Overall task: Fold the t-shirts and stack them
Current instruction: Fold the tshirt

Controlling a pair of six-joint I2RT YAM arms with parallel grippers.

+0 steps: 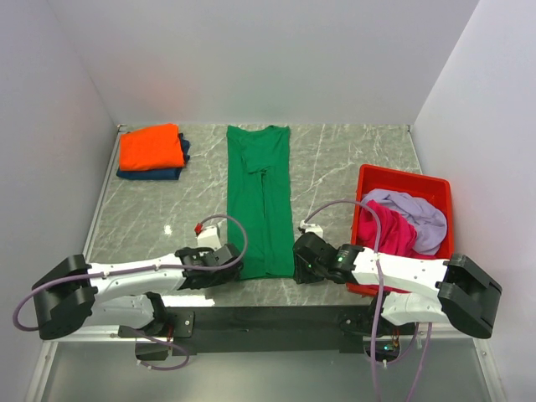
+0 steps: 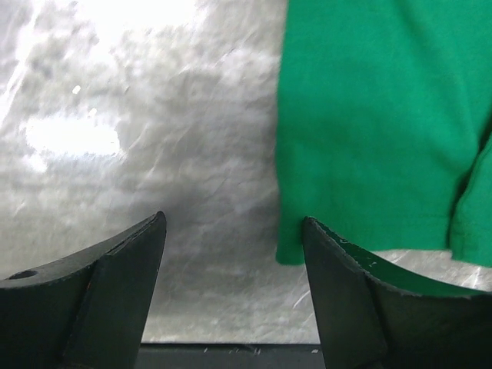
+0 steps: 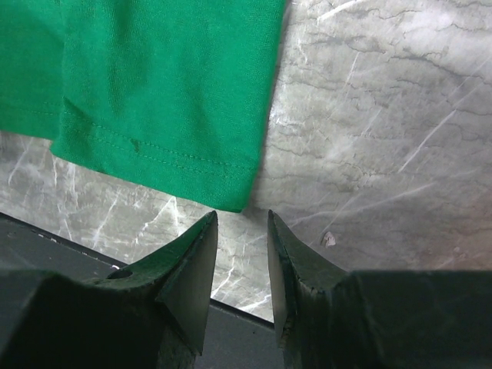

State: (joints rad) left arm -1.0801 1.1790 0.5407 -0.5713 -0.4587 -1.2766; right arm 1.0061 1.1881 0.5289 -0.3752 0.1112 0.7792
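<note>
A bright green t-shirt [image 1: 260, 197] lies folded into a long narrow strip down the middle of the table. My left gripper [image 1: 235, 266] is open at the strip's near left corner [image 2: 296, 246], with nothing between the jaws. My right gripper [image 1: 299, 259] is open, with a narrow gap, just short of the near right corner [image 3: 231, 196]. An orange t-shirt [image 1: 151, 146] lies folded on a navy blue t-shirt [image 1: 163, 173] at the far left. A magenta t-shirt [image 1: 389, 230] and a pale lilac t-shirt [image 1: 419, 213] lie crumpled in the bin.
A red plastic bin [image 1: 402, 180] stands at the right edge of the table. A small white block [image 1: 206, 236] with a red tip is part of my left arm. The dark front edge of the table [image 1: 268, 314] runs just on my side of both grippers.
</note>
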